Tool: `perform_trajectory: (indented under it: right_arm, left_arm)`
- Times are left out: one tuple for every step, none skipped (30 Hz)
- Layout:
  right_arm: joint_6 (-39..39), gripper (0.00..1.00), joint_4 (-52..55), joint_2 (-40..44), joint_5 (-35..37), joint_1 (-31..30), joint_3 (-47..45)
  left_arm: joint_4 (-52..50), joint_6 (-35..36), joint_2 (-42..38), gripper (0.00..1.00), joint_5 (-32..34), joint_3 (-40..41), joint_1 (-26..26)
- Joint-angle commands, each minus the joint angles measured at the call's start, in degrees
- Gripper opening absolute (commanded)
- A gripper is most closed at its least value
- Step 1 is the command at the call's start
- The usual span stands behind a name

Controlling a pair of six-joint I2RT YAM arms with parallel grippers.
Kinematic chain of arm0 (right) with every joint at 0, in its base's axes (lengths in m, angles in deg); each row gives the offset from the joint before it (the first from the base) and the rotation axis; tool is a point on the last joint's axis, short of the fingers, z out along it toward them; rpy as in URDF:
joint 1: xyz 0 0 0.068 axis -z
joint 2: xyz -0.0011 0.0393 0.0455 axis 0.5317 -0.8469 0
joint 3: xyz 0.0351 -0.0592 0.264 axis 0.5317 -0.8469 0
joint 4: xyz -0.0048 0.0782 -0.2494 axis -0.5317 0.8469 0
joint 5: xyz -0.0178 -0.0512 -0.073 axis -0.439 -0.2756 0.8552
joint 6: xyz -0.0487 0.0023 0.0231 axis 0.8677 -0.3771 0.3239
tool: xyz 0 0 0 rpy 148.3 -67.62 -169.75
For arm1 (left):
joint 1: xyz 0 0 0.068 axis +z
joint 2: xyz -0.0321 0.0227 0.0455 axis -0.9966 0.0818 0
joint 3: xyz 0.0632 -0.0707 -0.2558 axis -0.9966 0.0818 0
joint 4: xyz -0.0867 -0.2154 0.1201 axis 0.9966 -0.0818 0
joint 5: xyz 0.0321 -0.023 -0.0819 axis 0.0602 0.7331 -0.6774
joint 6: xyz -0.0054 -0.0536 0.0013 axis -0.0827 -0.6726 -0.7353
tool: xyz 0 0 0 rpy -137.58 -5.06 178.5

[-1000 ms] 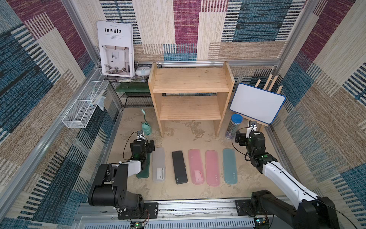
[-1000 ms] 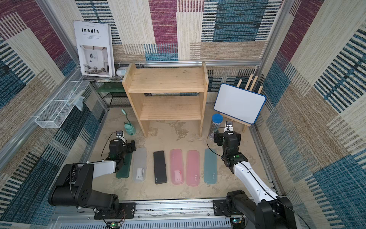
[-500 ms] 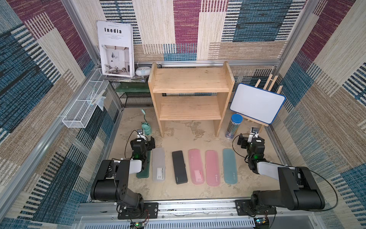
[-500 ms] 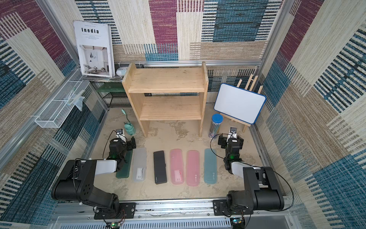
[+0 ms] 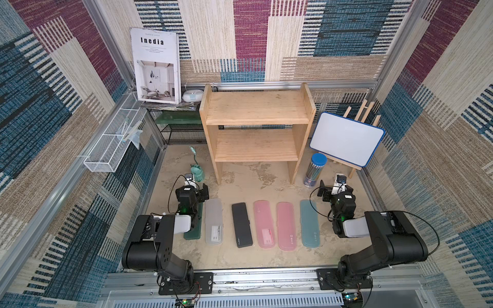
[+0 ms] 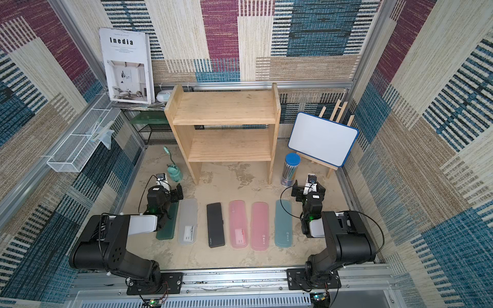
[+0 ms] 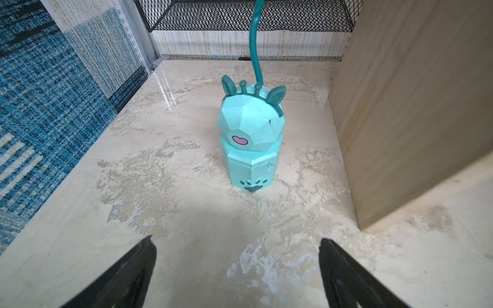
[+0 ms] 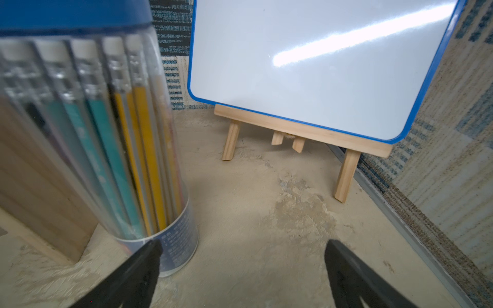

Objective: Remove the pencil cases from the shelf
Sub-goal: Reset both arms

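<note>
The wooden shelf (image 5: 257, 108) stands at the back of the table, and both of its tiers are bare. Several pencil cases lie in a row on the table in front of it: dark green (image 5: 193, 233), frosted white (image 5: 214, 221), dark grey (image 5: 241, 225), two pink (image 5: 264, 225) (image 5: 286, 226) and teal (image 5: 309, 224). My left gripper (image 5: 196, 191) (image 7: 236, 240) hangs open and empty over the far end of the green case, whose middle my left arm covers. My right gripper (image 5: 334, 190) (image 8: 244, 244) is open and empty, to the right of the teal case.
A teal giraffe lamp (image 7: 250, 133) stands just beyond my left gripper, beside the shelf's side plank (image 7: 413, 106). A clear cylinder of pencils (image 8: 88, 133) and a whiteboard on an easel (image 8: 320, 61) stand before my right gripper. A white wire basket (image 5: 112, 144) and a black mesh rack (image 5: 184, 130) are at the back left.
My right arm has folded back over its base from a stretched-out pose, and the left arm has drawn in a little. Both grippers stay open. The cases have not moved.
</note>
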Motion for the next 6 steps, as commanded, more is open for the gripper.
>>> perform_trajectory:
  right_arm:
    - [0.14, 0.99, -1.9, 0.11, -0.34, 0.06, 0.25]
    - [0.14, 0.99, -2.05, 0.08, -0.34, 0.03, 0.17]
    - [0.16, 0.99, -1.98, 0.07, -0.35, 0.07, 0.17]
    - [0.17, 0.99, -1.98, 0.08, -0.36, 0.07, 0.18]
    - [0.15, 0.99, -1.98, 0.08, -0.35, 0.08, 0.17]
    - [0.14, 0.99, -1.98, 0.08, -0.34, 0.09, 0.22]
  left_arm:
    - [0.32, -0.02, 0.1, 0.99, 0.64, -0.2, 0.11]
    - [0.37, -0.02, 0.07, 0.99, 0.62, -0.3, 0.11]
    - [0.3, -0.06, 0.1, 0.99, 0.59, -0.31, 0.11]
    - [0.25, -0.02, 0.1, 0.99, 0.61, -0.33, 0.11]
    - [0.37, -0.02, 0.07, 0.99, 0.58, -0.31, 0.07]
    - [0.34, -0.02, 0.03, 0.99, 0.62, -0.27, 0.11]
